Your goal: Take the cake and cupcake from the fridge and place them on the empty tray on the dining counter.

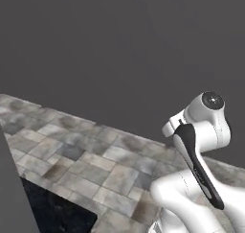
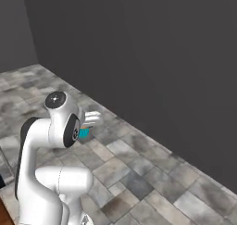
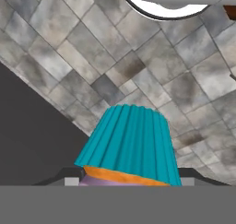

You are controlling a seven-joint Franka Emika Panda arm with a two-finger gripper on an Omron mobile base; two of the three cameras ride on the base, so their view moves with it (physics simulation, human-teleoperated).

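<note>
The cupcake (image 3: 129,140) sits right in front of the hand camera, its ribbed teal wrapper towards the lens, with an orange band and a pinkish edge at its base. My gripper (image 3: 126,180) is shut on it, with a dark fingertip (image 3: 62,177) at each side of its base. In the right base view a bit of the teal cupcake (image 2: 84,134) peeks out under the white hand (image 2: 90,119), held above the floor beside the folded arm. The cake, the fridge and the tray are out of view.
Grey stone floor tiles (image 1: 95,160) run to a plain dark wall (image 2: 152,57). A black veined surface (image 1: 52,213), likely the dining counter top, shows at the lower left of the left base view, next to a grey upright panel (image 1: 12,193).
</note>
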